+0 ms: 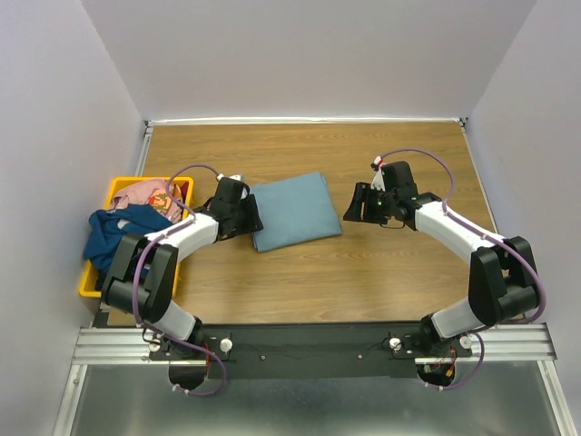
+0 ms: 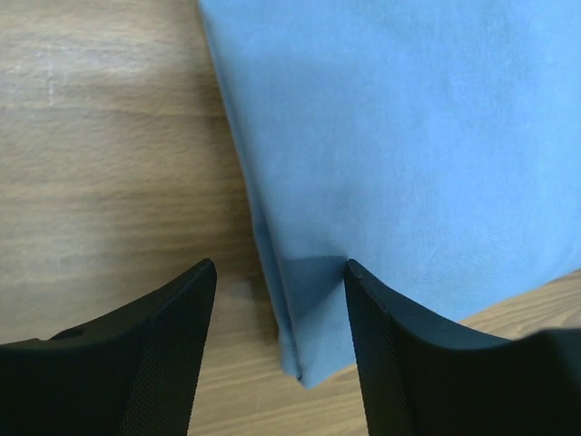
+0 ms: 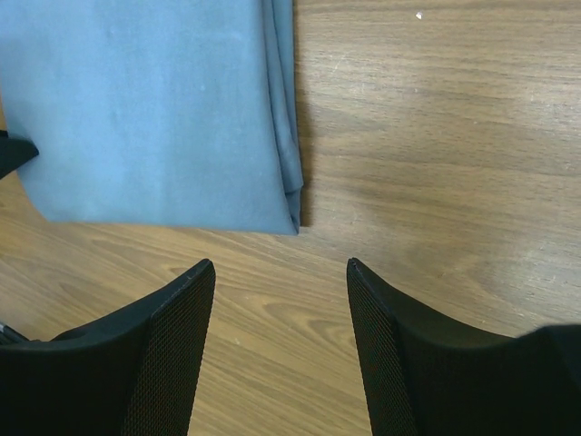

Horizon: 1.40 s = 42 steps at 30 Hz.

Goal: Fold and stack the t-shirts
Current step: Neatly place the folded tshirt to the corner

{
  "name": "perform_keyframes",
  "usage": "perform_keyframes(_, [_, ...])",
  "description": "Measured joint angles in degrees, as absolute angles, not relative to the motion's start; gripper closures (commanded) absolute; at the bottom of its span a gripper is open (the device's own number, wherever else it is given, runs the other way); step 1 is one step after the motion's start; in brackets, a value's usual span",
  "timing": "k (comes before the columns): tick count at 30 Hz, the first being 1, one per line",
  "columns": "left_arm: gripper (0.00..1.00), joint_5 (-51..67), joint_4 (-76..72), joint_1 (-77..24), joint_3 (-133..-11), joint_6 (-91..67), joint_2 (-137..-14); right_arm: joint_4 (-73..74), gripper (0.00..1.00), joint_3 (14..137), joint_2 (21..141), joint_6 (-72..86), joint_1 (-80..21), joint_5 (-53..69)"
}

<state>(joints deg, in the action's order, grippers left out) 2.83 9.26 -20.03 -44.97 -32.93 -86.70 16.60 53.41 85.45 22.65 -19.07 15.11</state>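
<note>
Your yellow bin [image 1: 88, 287] sits at the left edge of the table [image 1: 363, 272] and holds two shirts: the pink patterned shirt [image 1: 150, 195] bunched in its far end, and the navy shirt [image 1: 118, 232] heaped in front of it, spilling over the bin's left rim. The blue-grey shirt [image 1: 295, 211] lies folded flat in the middle of the table, well apart from the bin. Your left gripper [image 2: 277, 268] is at that shirt's left edge, jaws spread and gripping nothing, with the folded corner between its fingers. Your right gripper [image 3: 280, 263] hangs just to the right of the shirt over bare wood, jaws also spread and holding nothing.
</note>
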Motion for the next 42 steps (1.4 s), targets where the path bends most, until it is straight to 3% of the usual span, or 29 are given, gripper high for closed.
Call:
perform_keyframes(6, [0.58,3.7,9.0,-20.4,-46.7,-33.5,-90.2,16.6,0.33,53.1,85.4,22.3,-19.1,14.6])
perform_keyframes(7, [0.71,3.8,9.0,-20.4,-46.9,-33.6,-90.6,16.6,0.33,53.1,85.4,22.3,-19.1,14.6])
perform_keyframes(13, [1.00,4.1,8.7,-20.6,-48.7,-33.9,-92.7,16.6,0.33,53.1,85.4,21.9,-19.1,14.5])
perform_keyframes(20, [1.00,2.5,9.8,-17.1,-56.3,-31.7,-98.4,16.6,0.33,53.1,85.4,21.3,-19.1,14.2])
perform_keyframes(33, [1.00,-9.5,18.9,-6.1,-89.5,-21.8,-116.2,16.6,0.33,53.1,85.4,20.4,-19.1,13.9])
perform_keyframes(42, [1.00,-12.5,22.9,0.8,-104.1,-18.6,-125.9,16.6,0.33,53.5,86.9,19.8,-19.1,14.0])
